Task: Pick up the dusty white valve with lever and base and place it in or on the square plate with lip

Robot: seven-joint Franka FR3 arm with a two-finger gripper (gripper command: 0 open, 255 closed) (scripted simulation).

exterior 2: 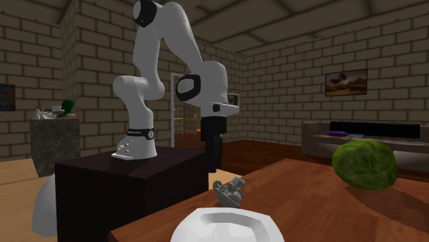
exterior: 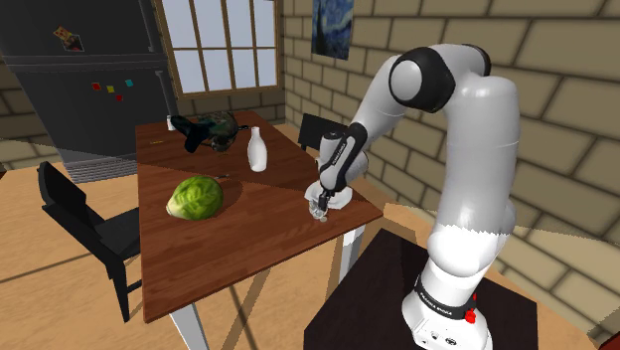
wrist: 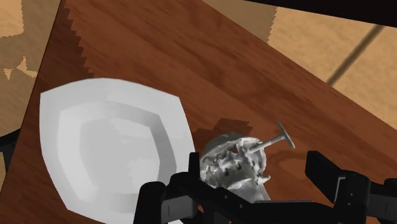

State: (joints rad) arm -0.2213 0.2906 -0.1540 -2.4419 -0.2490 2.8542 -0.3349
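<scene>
The valve (wrist: 236, 167) is a small grey-white lump with a thin lever sticking out, and it stands on the brown table right beside the plate. The square white plate with a raised lip (wrist: 114, 143) lies at the table corner nearest the stand. My black gripper (wrist: 242, 191) is open, with one finger on each side of the valve and neither touching it. In the second exterior view the gripper (exterior 2: 214, 165) hangs a little above the valve (exterior 2: 230, 191), with the plate (exterior 2: 223, 225) in front. In the shoulder view most of the valve (exterior: 318, 210) shows just below the gripper, and the plate (exterior: 341, 199) shows behind it.
A green cabbage (exterior: 197, 197) sits mid-table, with a white bottle (exterior: 258, 149) and a dark teapot-like object (exterior: 209, 131) further back. A black chair (exterior: 94, 234) stands at the table's far side. The table edge (exterior: 343, 231) and my dark stand (exterior: 397, 288) are close by.
</scene>
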